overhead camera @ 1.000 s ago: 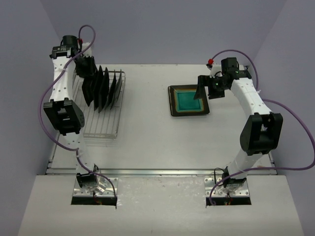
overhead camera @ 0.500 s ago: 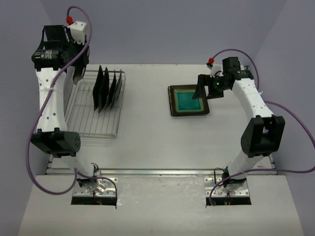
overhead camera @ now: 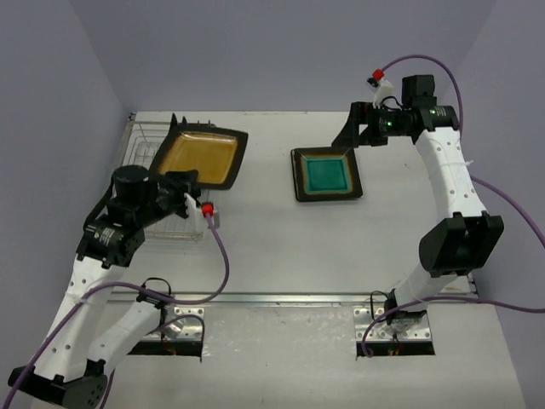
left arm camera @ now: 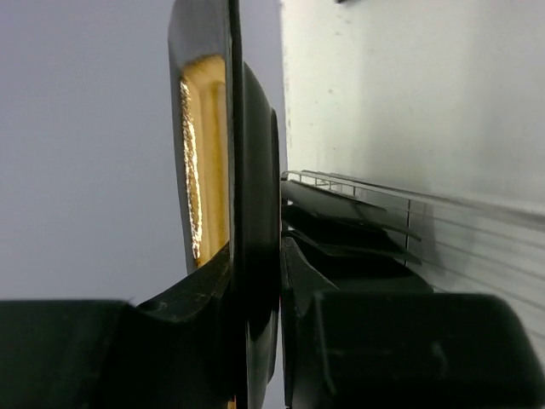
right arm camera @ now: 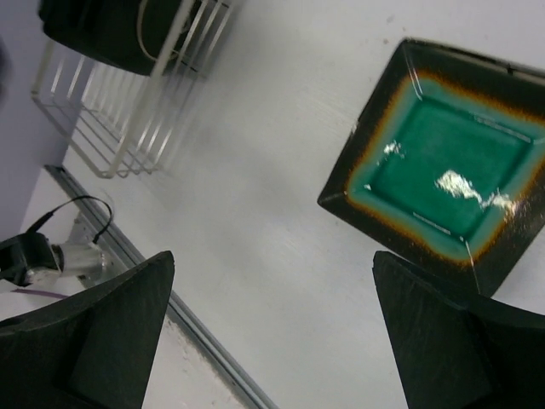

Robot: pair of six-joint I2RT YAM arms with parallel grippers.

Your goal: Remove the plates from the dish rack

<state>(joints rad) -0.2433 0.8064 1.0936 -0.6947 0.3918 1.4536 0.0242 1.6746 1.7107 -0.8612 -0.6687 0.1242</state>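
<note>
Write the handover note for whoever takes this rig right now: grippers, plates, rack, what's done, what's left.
Left gripper: shut on the amber plate, which it holds in the air over the dish rack.
Right gripper: open, empty, raised near the teal plate.
The teal plate lies flat on the table, right of centre.
Done: teal plate unloaded; amber plate lifted out of the rack.
Left: set the amber plate down on the table, then unload the dark plates standing in the rack; their number is unclear.
</note>
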